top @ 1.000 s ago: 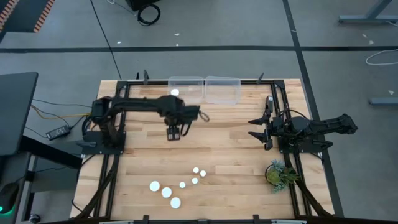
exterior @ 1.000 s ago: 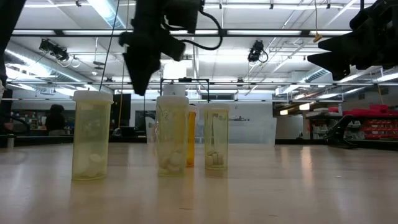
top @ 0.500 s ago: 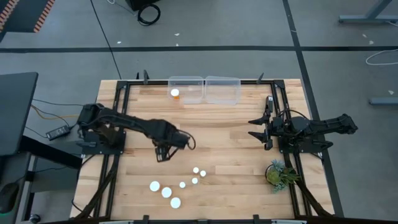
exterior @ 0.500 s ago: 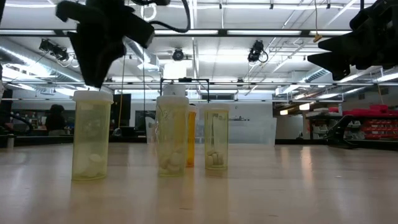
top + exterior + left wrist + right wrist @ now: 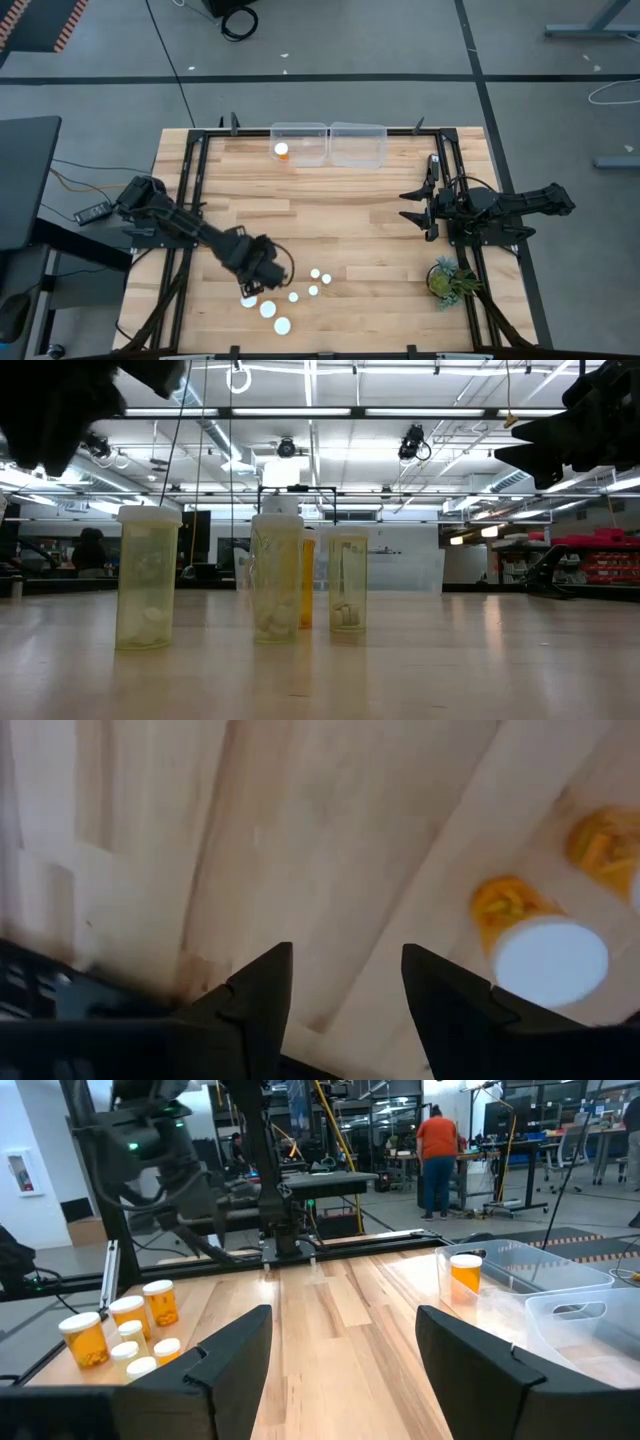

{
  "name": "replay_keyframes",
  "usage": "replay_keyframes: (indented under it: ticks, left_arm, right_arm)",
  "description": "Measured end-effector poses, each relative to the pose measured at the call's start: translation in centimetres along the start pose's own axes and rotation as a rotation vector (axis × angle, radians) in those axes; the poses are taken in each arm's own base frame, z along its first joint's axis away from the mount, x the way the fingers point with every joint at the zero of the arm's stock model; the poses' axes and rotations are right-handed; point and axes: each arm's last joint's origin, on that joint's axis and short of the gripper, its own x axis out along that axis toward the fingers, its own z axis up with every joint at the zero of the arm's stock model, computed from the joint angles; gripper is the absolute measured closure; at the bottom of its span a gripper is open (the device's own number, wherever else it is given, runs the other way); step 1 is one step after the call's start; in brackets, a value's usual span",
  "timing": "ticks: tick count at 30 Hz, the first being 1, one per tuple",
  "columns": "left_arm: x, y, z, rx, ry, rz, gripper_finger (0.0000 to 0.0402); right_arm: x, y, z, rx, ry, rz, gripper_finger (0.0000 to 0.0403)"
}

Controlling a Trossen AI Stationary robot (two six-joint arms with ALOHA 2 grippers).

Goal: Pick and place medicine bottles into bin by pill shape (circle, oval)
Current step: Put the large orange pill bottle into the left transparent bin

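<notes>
High view: your left gripper (image 5: 253,287) hangs over the bottle cluster (image 5: 285,298) near the desk's front edge, likely lining up a pick. One bottle (image 5: 282,151) already sits in the left bin (image 5: 300,143) at the back edge.

Left wrist view: fingers (image 5: 262,988) spread, grasping nothing; a white-capped bottle (image 5: 550,958) stands just beside.

Right wrist view: your right gripper (image 5: 340,1350) waits at the right edge, released.

Seven white-capped pill bottles (image 5: 267,309) stand grouped on the table (image 5: 350,220) in front of me. An eighth bottle (image 5: 282,151) sits inside one of two clear bins (image 5: 329,128). I count one green plant (image 5: 447,278).
</notes>
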Motion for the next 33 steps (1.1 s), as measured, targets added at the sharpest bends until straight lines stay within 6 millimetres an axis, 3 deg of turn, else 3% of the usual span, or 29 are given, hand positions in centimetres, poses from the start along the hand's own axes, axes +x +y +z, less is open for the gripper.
replay_keyframes:
  ticks: [13, 18, 23, 28, 33]
  left_arm:
    - [-0.2, -4.1, -5.4, -0.037, -0.048, -0.035, 0.0157]
    - [1.5, -5.9, -7.3, 0.027, -0.099, -0.109, 0.0142]
    - [3.1, -6.6, -7.6, -0.021, -0.123, -0.183, 0.0128]
    - [4.5, -6.2, -7.3, -0.044, -0.107, -0.142, 0.0108]
    - [4.8, -6.6, -6.6, -0.079, -0.130, -0.210, 0.0080]
  right_arm:
    - [0.0, 0.0, 0.0, 0.000, 0.000, 0.000, 0.0148]
    - [0.0, 0.0, 0.0, 0.000, 0.000, 0.000, 0.0148]
    - [0.0, 0.0, 0.0, 0.000, 0.000, 0.000, 0.0148]
    - [0.0, 0.0, 0.0, 0.000, 0.000, 0.000, 0.0148]
    - [0.0, 0.0, 0.0, 0.000, 0.000, 0.000, 0.0148]
